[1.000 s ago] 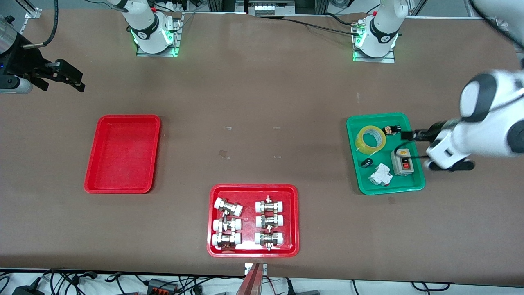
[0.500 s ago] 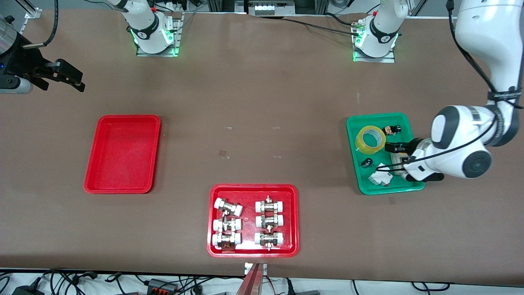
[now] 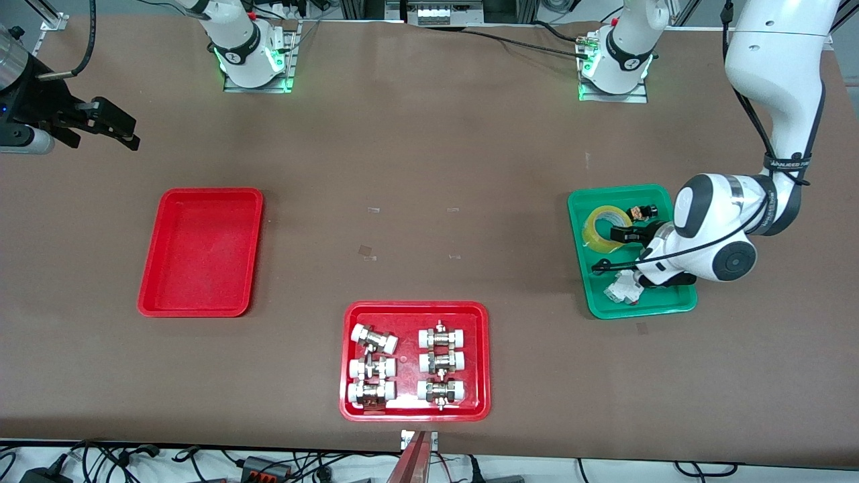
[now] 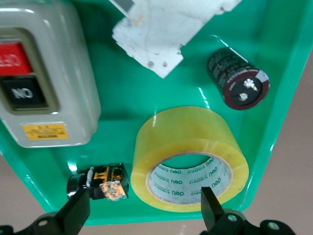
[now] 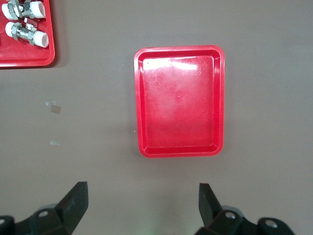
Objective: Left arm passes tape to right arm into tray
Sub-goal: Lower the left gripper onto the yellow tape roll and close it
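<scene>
The left arm (image 3: 772, 100) descends from its base, bends sharply at the elbow and turns its wrist back over the green tray (image 3: 671, 305), which sits at the 3 o'clock side of the desk (image 3: 429, 147) in the front view. The left claw (image 3: 621, 235) hangs open just above the tray; in the left wrist view one of its fingers (image 4: 212, 205) is at the rim of the tape (image 4: 190, 156) and the other is beside a small black-and-orange part (image 4: 100, 180).

The tape lies flat in the green tray, core upward, with a grey switch box (image 4: 41, 93), a black capacitor (image 4: 237, 85) and a white component (image 4: 156, 34) around it.

The right arm waits. The right claw (image 3: 111, 127) hangs open over the desk at 10 o'clock, above the red tray (image 3: 201, 308), which holds nothing.

A second red tray (image 3: 416, 308) carrying metal fittings (image 3: 406, 365) lies at 6 o'clock.
</scene>
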`<state>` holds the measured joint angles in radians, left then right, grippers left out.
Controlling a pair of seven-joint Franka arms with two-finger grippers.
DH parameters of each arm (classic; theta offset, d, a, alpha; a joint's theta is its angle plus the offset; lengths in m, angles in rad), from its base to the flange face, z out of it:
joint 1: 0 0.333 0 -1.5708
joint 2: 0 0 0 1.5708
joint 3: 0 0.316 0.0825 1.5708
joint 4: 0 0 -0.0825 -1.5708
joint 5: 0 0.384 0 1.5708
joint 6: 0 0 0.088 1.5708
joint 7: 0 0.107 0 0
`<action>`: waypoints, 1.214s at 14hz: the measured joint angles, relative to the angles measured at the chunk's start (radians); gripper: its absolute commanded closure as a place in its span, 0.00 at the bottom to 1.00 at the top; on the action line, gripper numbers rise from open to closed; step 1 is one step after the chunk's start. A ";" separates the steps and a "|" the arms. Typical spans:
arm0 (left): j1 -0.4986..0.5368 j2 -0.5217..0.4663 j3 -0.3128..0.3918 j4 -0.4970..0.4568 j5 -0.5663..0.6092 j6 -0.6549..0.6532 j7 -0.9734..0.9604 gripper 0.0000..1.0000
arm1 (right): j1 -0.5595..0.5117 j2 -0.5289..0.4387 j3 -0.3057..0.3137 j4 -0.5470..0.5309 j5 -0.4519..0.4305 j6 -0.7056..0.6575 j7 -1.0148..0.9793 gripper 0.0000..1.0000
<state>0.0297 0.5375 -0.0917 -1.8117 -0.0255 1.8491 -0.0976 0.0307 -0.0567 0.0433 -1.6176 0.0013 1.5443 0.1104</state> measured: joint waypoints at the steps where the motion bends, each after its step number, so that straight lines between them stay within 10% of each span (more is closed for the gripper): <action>1: -0.004 0.003 0.000 -0.004 0.000 0.000 -0.002 0.00 | 0.000 0.000 0.000 0.000 0.000 0.000 0.000 0.00; 7: -0.007 0.041 0.000 -0.026 0.000 0.003 -0.010 0.00 | -0.001 0.000 -0.001 0.000 0.000 0.000 0.000 0.00; 14: -0.007 0.054 0.000 -0.027 0.000 0.003 -0.018 0.93 | -0.001 0.000 -0.001 0.000 0.000 0.000 0.000 0.00; 17: -0.004 0.054 0.001 -0.019 0.000 -0.008 -0.009 0.99 | -0.002 0.000 -0.001 0.000 0.000 0.000 0.000 0.00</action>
<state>0.0255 0.5911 -0.0905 -1.8309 -0.0253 1.8410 -0.1065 0.0292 -0.0571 0.0420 -1.6176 0.0013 1.5443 0.1105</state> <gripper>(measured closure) 0.762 0.000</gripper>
